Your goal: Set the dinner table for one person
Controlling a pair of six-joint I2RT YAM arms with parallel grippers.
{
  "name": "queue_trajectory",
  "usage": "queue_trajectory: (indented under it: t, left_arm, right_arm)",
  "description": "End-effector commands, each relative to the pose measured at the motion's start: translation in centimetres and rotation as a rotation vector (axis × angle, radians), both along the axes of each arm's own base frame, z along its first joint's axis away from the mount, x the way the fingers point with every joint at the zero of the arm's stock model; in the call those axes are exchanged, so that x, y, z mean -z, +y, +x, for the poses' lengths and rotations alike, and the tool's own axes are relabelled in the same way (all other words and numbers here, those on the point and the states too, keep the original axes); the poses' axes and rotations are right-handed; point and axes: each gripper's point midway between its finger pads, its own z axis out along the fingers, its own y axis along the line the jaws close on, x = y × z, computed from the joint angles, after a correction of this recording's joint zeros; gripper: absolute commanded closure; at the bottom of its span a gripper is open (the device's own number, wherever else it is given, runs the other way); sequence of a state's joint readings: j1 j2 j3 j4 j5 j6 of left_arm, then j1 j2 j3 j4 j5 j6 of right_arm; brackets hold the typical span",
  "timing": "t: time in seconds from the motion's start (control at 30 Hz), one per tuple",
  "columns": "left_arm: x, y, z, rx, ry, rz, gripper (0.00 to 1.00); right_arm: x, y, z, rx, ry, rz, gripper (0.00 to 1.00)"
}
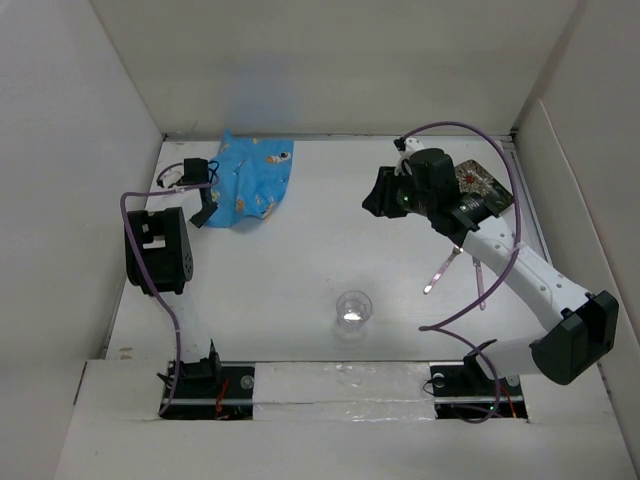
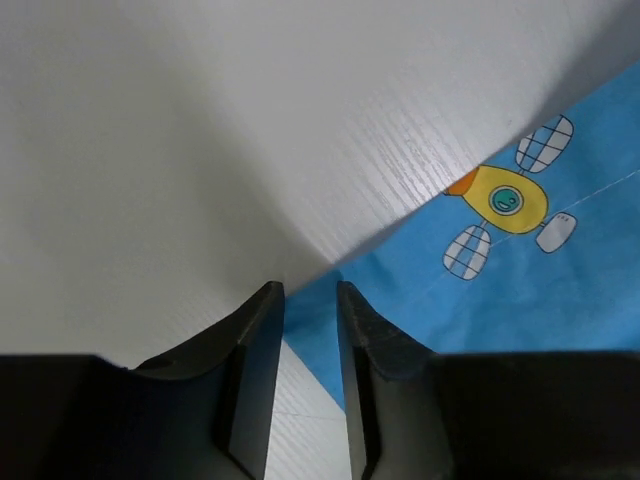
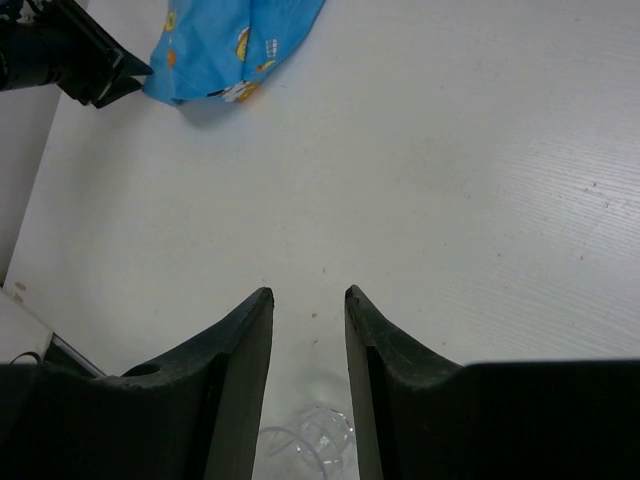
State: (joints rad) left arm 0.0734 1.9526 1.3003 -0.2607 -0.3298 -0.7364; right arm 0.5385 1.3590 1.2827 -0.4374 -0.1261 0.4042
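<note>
The dinner table [image 1: 300, 260] is the white surface. A crumpled blue cartoon-print cloth [image 1: 255, 180] lies at its back left. My left gripper [image 1: 205, 212] sits at the cloth's left edge. In the left wrist view its jaws [image 2: 310, 292] stand a narrow gap apart, with the corner of the cloth [image 2: 480, 290] lying flat between them. My right gripper [image 1: 375, 200] hovers over the middle right, open [image 3: 308, 293] and holding nothing. A clear glass [image 1: 353, 308] stands upright near the front middle and shows low between the right fingers as the glass [image 3: 320, 440].
A dark patterned square plate [image 1: 482, 183] lies at the back right, partly under the right arm. Two pinkish pieces of cutlery [image 1: 441, 270] lie on the table near that arm's forearm. White walls enclose the table on three sides.
</note>
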Motion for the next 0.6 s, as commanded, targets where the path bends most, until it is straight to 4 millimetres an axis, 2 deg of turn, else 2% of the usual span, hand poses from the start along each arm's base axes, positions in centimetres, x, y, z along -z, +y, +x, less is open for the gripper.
queue_trajectory:
  t: [0.0,0.13,0.17,0.2,0.33,0.43,0.57]
  left_arm:
    - [1.6,-0.4,-1.6,0.036,0.1,0.007,0.77]
    - [2.0,-1.0,-1.1,0.053,0.096,-0.022,0.87]
    - [2.1,-1.1,-1.1,0.055,0.097,-0.026,0.91]
    - [2.0,-1.1,-1.1,0.059,0.097,-0.028,1.0]
    - [1.4,-1.2,-1.1,0.079,0.084,-0.026,1.0]
    - [-0.5,-1.1,-1.1,0.103,0.036,-0.007,1.0]
    - [-2.4,-0.4,-2.3,0.097,0.02,0.039,1.0]
  right_arm:
    - [-4.2,0.4,0.5,-0.007,-0.122,0.041,0.6]
    - [-4.7,0.5,0.3,-0.015,-0.132,0.056,0.62]
    - [-4.5,0.5,0.3,-0.016,-0.132,0.054,0.62]
    - [-4.5,0.5,0.3,-0.015,-0.133,0.057,0.62]
    - [-3.9,0.6,0.5,-0.017,-0.122,0.046,0.62]
    - [-3.7,0.8,0.6,-0.024,-0.12,0.048,0.62]
    - [-3.8,1.3,0.8,-0.039,-0.121,0.053,0.62]
